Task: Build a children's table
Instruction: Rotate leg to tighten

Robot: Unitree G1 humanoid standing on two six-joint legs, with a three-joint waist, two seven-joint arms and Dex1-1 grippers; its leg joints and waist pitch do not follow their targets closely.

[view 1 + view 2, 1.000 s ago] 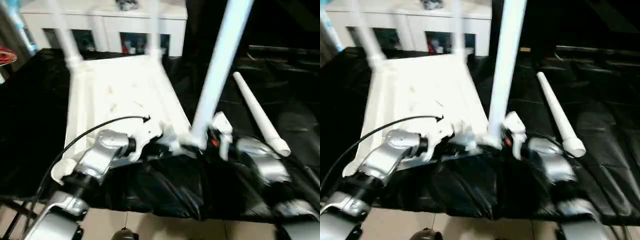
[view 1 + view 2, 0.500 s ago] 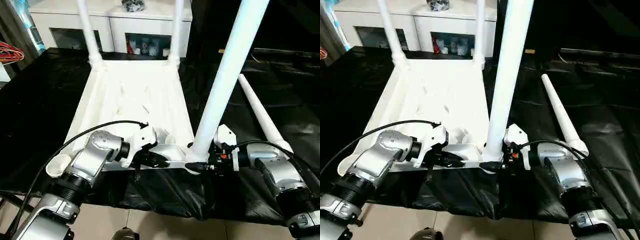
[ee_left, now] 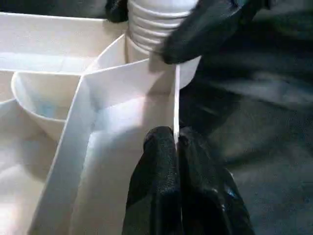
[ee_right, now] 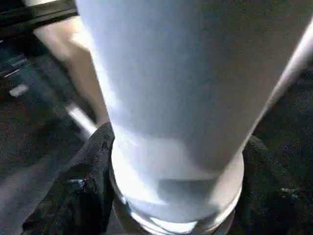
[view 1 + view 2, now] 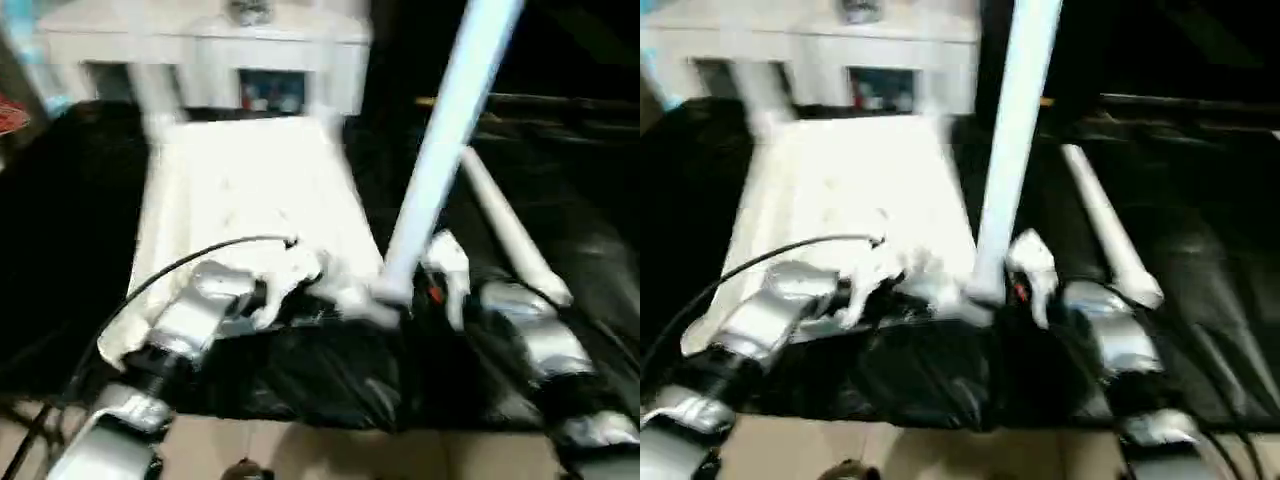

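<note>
Two far legs point(image 5: 155, 100) of the upside-down children's table point(image 5: 250, 190) are smeared by blur and run off the frame's top edge, so they're hard to make out. It sits on black sheeting point(image 5: 60, 250). Left end effector point(image 3: 176, 142) is pinched closed on the thin rim wall by the near corner socket. Right end effector point(image 4: 171, 196) has its black fingers point(image 4: 83, 186) wrapped around the base of the upright leg point(image 5: 450, 130). A loose leg point(image 5: 510, 230) lies beside it.

table top point(image 5: 250, 190): white, rimmed, upside down on black sheet | upright leg point(image 5: 445, 150): white, tapered, threaded end in top's near right corner socket | loose leg point(image 5: 510, 235): white, lying just right of top | far legs: blurred, standing at far corners
</note>
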